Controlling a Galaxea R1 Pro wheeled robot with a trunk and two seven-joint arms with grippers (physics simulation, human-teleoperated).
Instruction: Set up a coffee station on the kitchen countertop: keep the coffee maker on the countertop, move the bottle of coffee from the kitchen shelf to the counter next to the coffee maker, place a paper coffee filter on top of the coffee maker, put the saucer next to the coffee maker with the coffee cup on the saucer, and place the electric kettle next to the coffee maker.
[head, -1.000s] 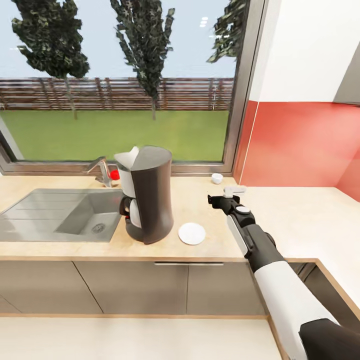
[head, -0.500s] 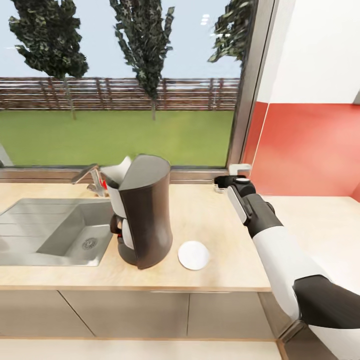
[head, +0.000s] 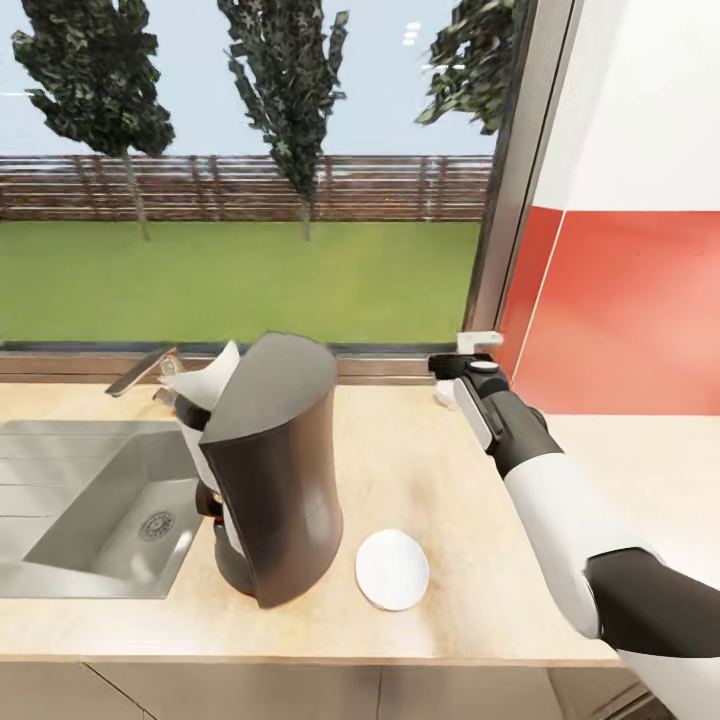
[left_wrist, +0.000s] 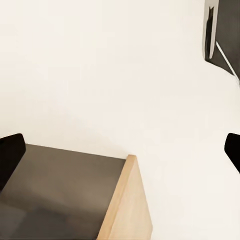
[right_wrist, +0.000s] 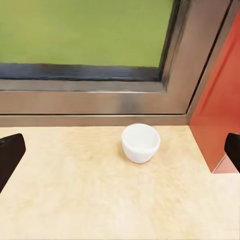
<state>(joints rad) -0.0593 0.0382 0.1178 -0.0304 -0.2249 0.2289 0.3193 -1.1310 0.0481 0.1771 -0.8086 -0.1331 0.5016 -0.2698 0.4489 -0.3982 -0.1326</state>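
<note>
The dark grey coffee maker (head: 270, 470) stands on the wood-grain countertop (head: 420, 470) beside the sink, with a white paper coffee filter (head: 208, 382) sticking up from its top. A flat white saucer (head: 392, 568) lies bare just right of the machine's base. The small white coffee cup (right_wrist: 140, 142) sits upright near the window frame, ahead of my right gripper (head: 452, 363), whose fingers are spread wide and hold nothing. In the head view the cup is mostly hidden behind that gripper. My left gripper (left_wrist: 120, 155) is open, over a pale surface and a dark panel.
A grey inset sink (head: 70, 500) with a metal faucet (head: 140, 370) lies left of the coffee maker. The window frame (head: 520, 200) and a red wall panel (head: 640, 310) close off the counter behind and right of the cup.
The head view has moved closer to the counter. My right gripper went from short of the cup to right in front of it by the window.
</note>
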